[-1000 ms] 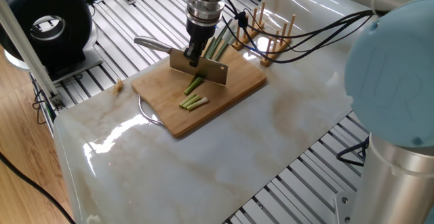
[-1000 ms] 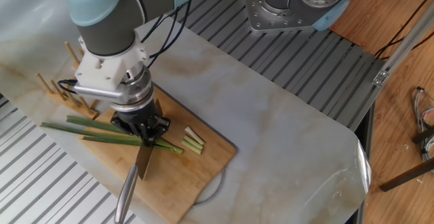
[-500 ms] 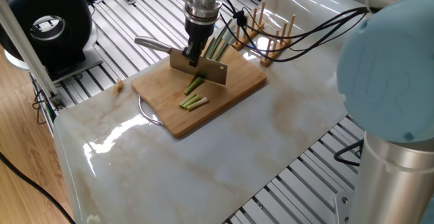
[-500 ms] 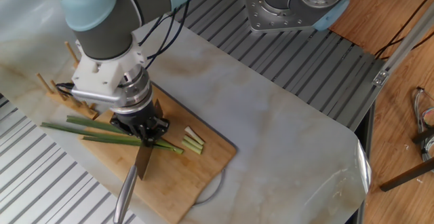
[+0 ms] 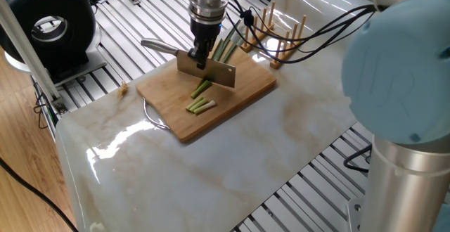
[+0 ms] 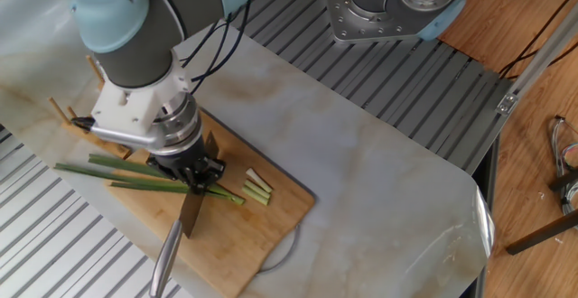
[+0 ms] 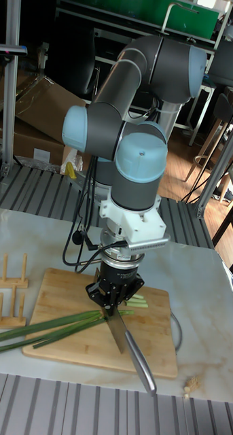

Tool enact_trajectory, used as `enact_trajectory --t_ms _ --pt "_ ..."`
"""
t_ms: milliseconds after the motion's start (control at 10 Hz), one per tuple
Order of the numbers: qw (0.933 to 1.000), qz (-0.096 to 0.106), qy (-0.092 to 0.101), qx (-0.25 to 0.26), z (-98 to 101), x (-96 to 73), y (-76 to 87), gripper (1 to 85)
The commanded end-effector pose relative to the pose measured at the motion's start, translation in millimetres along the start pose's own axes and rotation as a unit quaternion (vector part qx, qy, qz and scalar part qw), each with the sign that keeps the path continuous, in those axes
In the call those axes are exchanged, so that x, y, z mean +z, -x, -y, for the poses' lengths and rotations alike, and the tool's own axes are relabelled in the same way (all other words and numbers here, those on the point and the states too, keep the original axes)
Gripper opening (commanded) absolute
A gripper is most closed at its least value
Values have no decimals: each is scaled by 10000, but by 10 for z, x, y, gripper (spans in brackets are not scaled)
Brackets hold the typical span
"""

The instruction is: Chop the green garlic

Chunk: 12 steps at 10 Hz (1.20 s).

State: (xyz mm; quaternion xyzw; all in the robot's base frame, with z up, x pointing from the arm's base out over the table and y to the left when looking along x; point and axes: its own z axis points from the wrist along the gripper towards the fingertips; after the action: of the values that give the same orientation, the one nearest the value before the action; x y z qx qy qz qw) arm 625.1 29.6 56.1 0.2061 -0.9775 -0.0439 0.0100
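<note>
The green garlic (image 5: 202,87) lies across the bamboo cutting board (image 5: 246,86), its dark leaves (image 6: 117,168) reaching past the board's edge towards the peg rack. A few short cut pieces (image 5: 201,106) lie at its pale end, also seen as pieces (image 6: 257,187) and pieces (image 7: 137,302). My gripper (image 5: 202,58) is shut on a cleaver (image 5: 207,73) by the spine. The blade stands edge-down across the stalks, and whether it touches them is unclear. The gripper (image 6: 192,175) holds the cleaver (image 6: 191,215) with its steel handle (image 7: 140,363) sticking out past the board.
A wooden peg rack (image 5: 278,36) stands just beyond the board, with cables over it. A black round device (image 5: 49,22) sits at the far left. A second robot base (image 6: 388,5) is mounted at the table's other side. A small yellowish scrap (image 5: 124,87) lies near the table edge.
The wrist with the cleaver has shifted very slightly left, and the arm's elbow has swung further into view. The garlic and cut pieces have not moved.
</note>
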Motion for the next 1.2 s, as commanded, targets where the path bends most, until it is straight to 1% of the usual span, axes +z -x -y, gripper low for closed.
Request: enact_trajectory --t_ms 0,200,400,500,600,700,800,900,1000,1100 --pt "9999 -72 62 73 -28 -17 8 13" --pt "9997 -229 -11 51 20 -32 -92 13" --pt "9995 -306 -37 101 11 3 -107 13" --pt "9992 -348 -121 176 -14 40 -96 13" --pt "9987 -393 -252 215 -4 67 -88 13" --pt "9983 -475 -268 222 -5 45 -102 13" --pt "9978 -606 -219 183 3 -28 -150 13" --pt "9965 -793 -202 145 24 -115 -214 13" --pt "9950 -944 -272 204 2 -160 -216 13" --pt "9932 -1062 -322 343 -83 -212 -188 13"
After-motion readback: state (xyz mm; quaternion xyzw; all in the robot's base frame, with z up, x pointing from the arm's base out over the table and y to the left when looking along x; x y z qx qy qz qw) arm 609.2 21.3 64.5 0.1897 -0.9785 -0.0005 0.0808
